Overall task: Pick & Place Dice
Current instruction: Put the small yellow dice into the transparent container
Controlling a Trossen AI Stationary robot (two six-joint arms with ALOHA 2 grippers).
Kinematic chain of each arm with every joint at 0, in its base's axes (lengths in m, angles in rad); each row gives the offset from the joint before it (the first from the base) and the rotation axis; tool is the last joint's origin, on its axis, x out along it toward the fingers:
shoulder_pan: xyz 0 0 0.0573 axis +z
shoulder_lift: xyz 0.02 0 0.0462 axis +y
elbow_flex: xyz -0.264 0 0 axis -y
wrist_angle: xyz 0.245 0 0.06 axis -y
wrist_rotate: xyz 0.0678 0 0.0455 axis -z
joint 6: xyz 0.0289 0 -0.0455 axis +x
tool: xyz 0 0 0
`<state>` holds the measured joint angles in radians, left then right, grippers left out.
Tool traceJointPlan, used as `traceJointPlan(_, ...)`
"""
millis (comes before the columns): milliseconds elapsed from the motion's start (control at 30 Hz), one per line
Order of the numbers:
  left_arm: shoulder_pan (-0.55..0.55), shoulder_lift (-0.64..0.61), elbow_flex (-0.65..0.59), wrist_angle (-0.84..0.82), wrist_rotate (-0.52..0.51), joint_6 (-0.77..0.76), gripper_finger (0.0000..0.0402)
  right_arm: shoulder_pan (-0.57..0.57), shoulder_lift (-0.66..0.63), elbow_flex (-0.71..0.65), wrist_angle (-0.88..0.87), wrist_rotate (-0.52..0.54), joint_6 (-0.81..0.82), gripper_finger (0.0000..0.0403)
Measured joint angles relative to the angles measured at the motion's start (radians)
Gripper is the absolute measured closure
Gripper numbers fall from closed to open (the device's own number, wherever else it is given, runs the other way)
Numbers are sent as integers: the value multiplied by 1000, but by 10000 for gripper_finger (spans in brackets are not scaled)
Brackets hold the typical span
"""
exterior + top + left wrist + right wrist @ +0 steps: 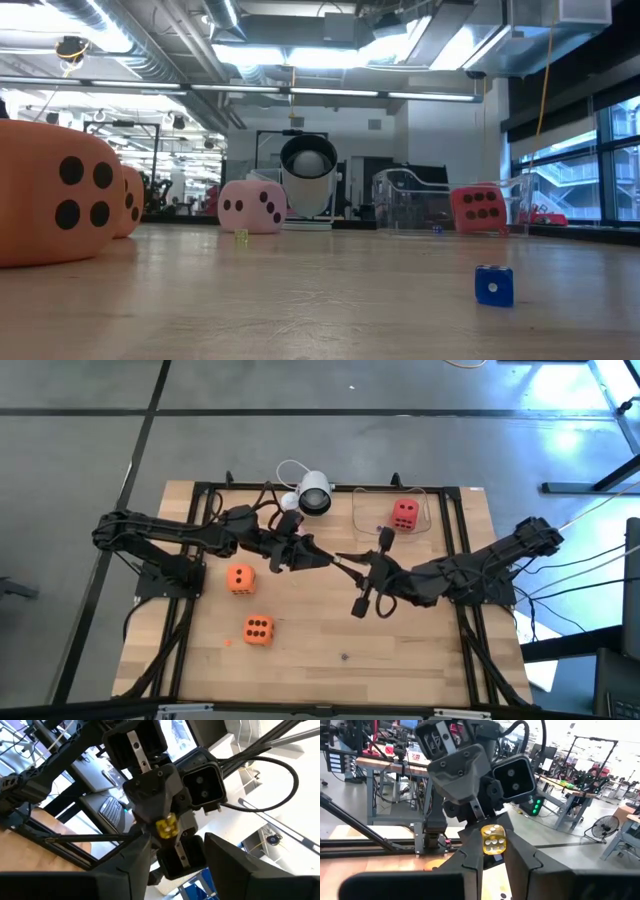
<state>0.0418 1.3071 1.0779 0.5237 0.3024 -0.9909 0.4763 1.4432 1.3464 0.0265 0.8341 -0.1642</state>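
Dice: small yellow die [493, 840] was pinched in the right hand [493, 851] mid-air over the worktop [400, 660], met by the spread left hand [172, 851], seemingly for a handover; orange dice [240, 578] lay on the worktop, red die [404, 513] in the clear tray [362, 510].

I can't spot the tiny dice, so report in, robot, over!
Right pincer shut on yellow die, above table. Left pincer open, facing it. No blocker seen.

Around my wooden table [400, 660] lies grey floor [80, 450]; beyond it, ceiling strip lights [300, 92], windows [590, 170] at three o'clock, workbenches [390, 767].
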Motion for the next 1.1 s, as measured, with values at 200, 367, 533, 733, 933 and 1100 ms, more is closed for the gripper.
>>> traceJointPlan(200, 0, 0, 0, -4, 7, 0, 214, 0, -17, 0, -1, 41, -8, 351)
traceJointPlan(367, 26, -3, 0, -48, 99, -17, 214, -2, -50, 0, -48, 90, 41, 351)
traceJointPlan(533, 99, -22, 0, -91, 281, -59, 214, -29, -127, -1, -221, 87, 283, 351)
traceJointPlan(733, 197, -120, 0, -378, 260, 26, 215, -104, -207, -1, -556, -21, 640, 351)
traceJointPlan(933, 299, -262, 0, -826, 44, 225, 215, -205, -220, -1, -786, -138, 833, 351)
traceJointPlan(1100, 307, -360, 0, -1079, -144, 295, 215, -328, -203, -1, -877, -277, 886, 351)
